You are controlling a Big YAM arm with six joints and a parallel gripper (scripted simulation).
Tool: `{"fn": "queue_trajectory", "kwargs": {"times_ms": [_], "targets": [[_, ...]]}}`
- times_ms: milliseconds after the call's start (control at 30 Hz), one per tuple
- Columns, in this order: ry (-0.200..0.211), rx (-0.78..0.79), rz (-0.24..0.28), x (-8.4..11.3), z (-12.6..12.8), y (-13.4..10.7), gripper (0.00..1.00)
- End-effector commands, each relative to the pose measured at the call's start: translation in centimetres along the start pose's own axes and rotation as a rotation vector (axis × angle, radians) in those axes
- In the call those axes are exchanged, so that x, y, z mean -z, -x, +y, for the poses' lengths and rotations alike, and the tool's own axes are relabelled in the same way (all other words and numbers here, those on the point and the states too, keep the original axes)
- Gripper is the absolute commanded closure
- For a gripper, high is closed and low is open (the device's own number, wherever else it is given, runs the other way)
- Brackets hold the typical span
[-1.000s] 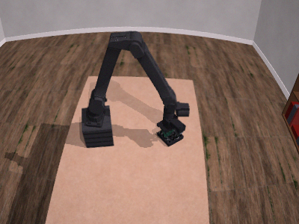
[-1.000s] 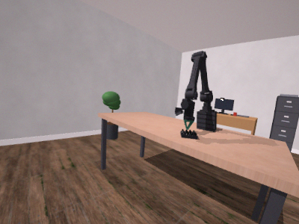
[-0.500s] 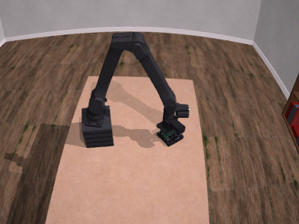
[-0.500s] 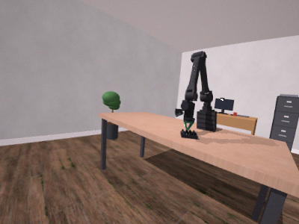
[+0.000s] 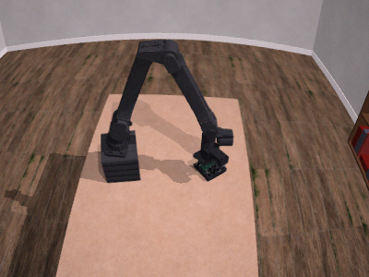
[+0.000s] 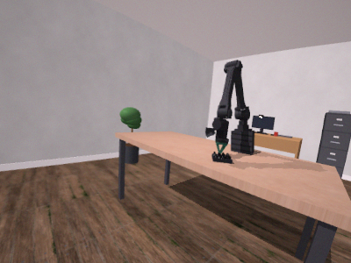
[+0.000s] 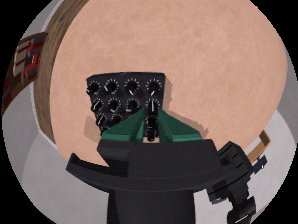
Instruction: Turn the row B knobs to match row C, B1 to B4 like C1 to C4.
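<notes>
The knob box (image 5: 215, 168) is a small black box with rows of black knobs, each with a white line. It stands on the table right of the arm's base. It also shows in the wrist view (image 7: 127, 99) and in the exterior view (image 6: 222, 158). My gripper (image 7: 151, 111) has green fingers that point straight down onto the box. Its tips are low over a knob (image 7: 154, 104) in the right-hand column as the wrist view shows it. The fingers stand nearly together, and I see a knob between them. The printed names are too small to read.
The arm's black base block (image 5: 119, 156) stands on the table left of the box. The table's right edge (image 5: 246, 175) runs close beside the box. A bookshelf (image 5: 362, 148) stands on the floor at the far right.
</notes>
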State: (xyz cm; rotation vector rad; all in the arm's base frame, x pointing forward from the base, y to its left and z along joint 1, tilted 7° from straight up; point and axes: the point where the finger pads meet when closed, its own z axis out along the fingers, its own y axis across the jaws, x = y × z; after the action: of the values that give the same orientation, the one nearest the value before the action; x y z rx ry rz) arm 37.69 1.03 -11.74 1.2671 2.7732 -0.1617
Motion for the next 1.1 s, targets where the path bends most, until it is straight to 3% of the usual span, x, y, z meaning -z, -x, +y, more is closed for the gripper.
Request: {"fn": "queue_trajectory", "kwargs": {"times_ms": [0, 700, 733, 1067], "targets": [[0.002, -0.002, -0.007, -0.46, 0.03, 0.48, 0.82], [0.002, -0.001, -0.007, -0.46, 0.03, 0.48, 0.82], [0.002, -0.001, -0.007, -0.46, 0.03, 0.48, 0.93], [0.003, -0.001, -0.006, -0.41, 0.11, 0.5, 0.93]]}}
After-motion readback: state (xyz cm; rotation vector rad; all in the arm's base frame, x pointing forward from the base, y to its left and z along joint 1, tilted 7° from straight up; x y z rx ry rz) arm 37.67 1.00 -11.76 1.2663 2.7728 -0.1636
